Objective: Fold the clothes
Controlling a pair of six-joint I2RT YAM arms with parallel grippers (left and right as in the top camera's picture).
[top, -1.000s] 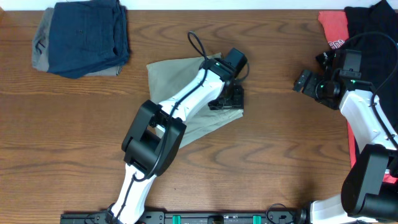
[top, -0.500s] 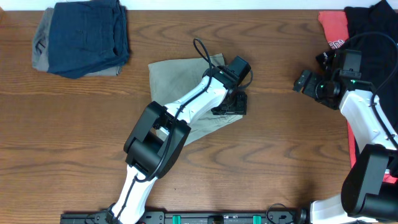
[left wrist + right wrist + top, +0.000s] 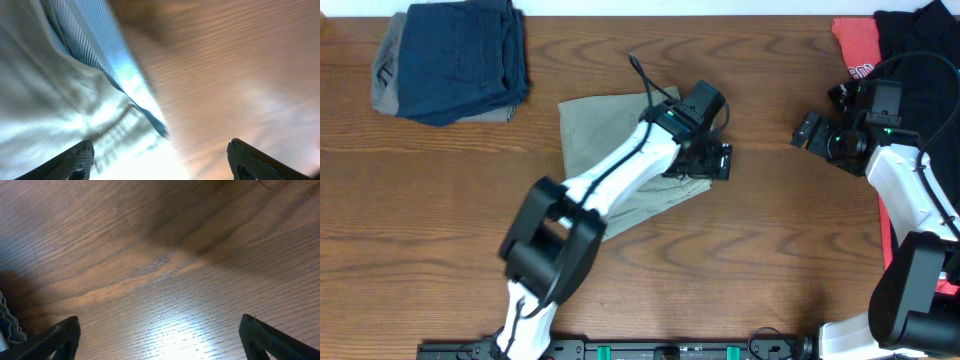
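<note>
At centre of the worktop (image 3: 770, 260) the khaki shorts (image 3: 592, 125) lie rumpled, blue lining showing at their right edge. Left gripper (image 3: 718, 162) hovers there, jaws released, empty; right gripper (image 3: 807, 131) well apart, jaws spread. Judged between folds: next, regrasp that edge

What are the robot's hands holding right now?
Nothing. The left gripper is open over the edge of the shorts; the right gripper is open above the table.

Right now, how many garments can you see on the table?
5: shorts at centre, navy one and a grey one under it top left, red shirt and black shirt top right. More may lie under the navy one.
</note>
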